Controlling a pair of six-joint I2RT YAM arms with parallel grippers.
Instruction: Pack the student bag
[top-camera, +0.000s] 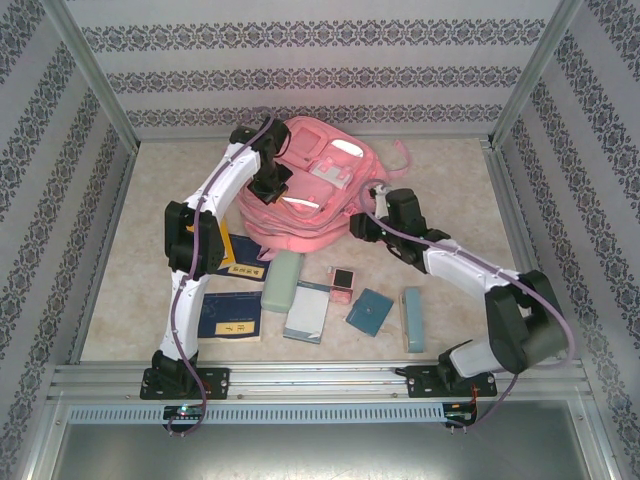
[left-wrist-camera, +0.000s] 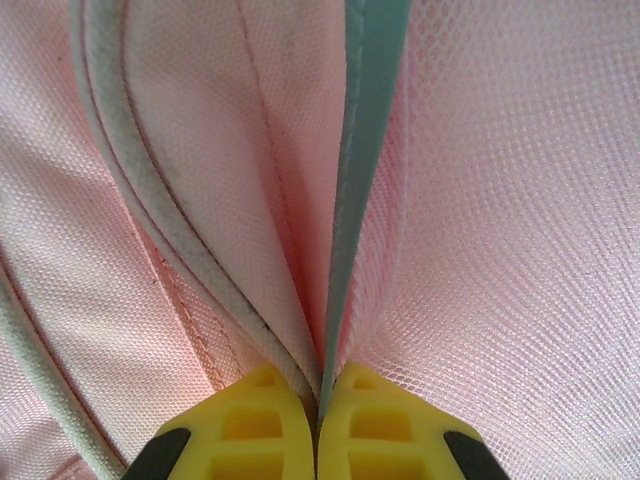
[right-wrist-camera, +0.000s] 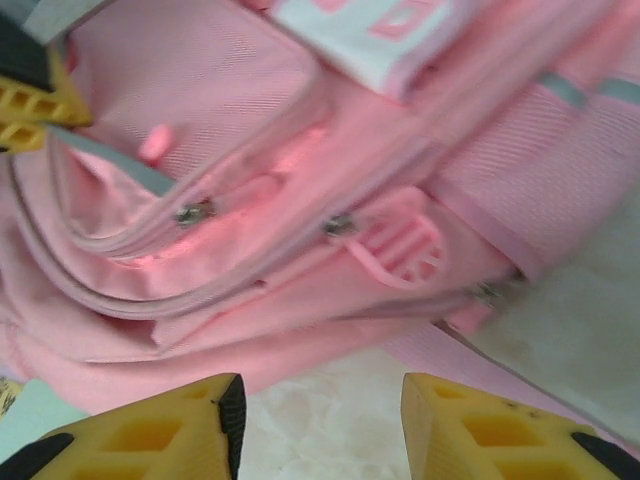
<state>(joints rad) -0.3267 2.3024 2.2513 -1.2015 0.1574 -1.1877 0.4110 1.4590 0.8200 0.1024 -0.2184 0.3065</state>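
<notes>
The left gripper (top-camera: 270, 183) sits on the left side of the student bag (top-camera: 320, 195). Its wrist view shows the jaws pressed together on a fold of pink fabric and a teal trim edge, so it is pinching the lip of an opening. The bag lies flat with its front pockets up at the far middle of the table (top-camera: 150, 200), and its length seems to run from near-left to far-right. To the right, the right gripper (top-camera: 362, 226) hovers just beside the bag's near-right side. Its jaws are partly apart with only bare tabletop between them, and the zipped seams lie straight ahead. A row of loose things lies on the flat marbled top between the bag and the arm bases: 2 blue books (top-camera: 230, 315), a pale case (top-camera: 282, 280), a teal booklet (top-camera: 370, 312) and a long green case (top-camera: 412, 320). The right arm looks nearer to the last 2. The patterned walls stand close on both sides, so sideways room looks tight.
</notes>
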